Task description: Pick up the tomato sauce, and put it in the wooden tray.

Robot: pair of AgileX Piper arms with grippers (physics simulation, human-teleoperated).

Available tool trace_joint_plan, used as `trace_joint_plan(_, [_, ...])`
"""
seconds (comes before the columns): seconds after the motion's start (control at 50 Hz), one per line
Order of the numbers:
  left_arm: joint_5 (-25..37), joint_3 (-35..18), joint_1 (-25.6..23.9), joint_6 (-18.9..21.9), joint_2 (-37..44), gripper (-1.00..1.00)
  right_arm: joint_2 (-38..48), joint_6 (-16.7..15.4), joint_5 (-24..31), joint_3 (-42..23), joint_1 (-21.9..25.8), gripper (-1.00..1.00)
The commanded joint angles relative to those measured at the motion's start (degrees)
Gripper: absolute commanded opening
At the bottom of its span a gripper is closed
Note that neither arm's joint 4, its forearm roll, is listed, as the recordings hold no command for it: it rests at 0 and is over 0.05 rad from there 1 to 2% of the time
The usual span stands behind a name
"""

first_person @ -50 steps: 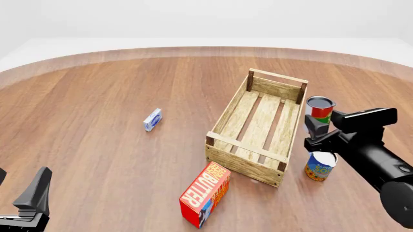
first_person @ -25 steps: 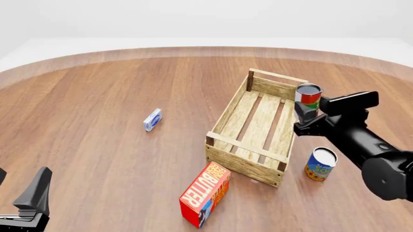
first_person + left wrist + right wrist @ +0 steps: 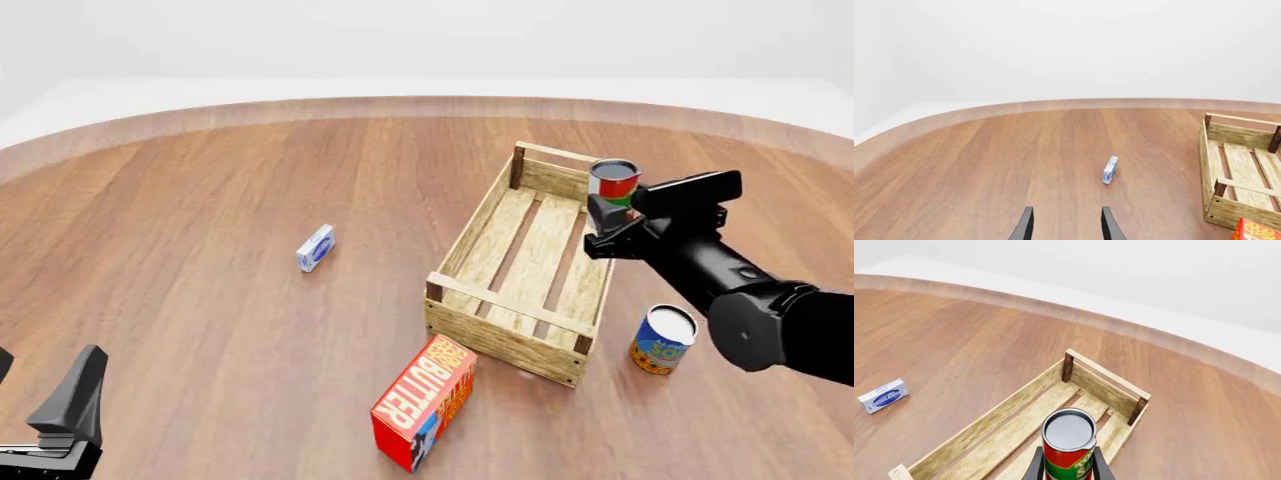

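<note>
A broad wooden table (image 3: 200,250) fills the room's middle — warm reddish-brown planks with grain running from near to far, its far edge curving in a pale rim. Beyond it lies a light floor and plain white walls — evenly lit, with soft, faint shadows and no windows showing.

The wooden tray (image 3: 530,262) lies open from above; only its raised end rail (image 3: 575,157) intrudes.

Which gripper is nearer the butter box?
Right. The right gripper holds the tomato sauce over the wooden tray, beyond the butter box; the left gripper sits far left.
</note>
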Motion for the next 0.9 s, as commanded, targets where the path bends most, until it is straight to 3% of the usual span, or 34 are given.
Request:
trace_joint_plan(0.02, [0.0,0.0,0.0,0.0,0.0,1.00,3.9,1.3,-1.8,-2.7,0.5,-1.00])
trace_joint_plan(0.9, [0.0,0.0,0.0,0.0,0.0,1.00,18.6,5.0,-13.1,-6.8,0.9,-1.00])
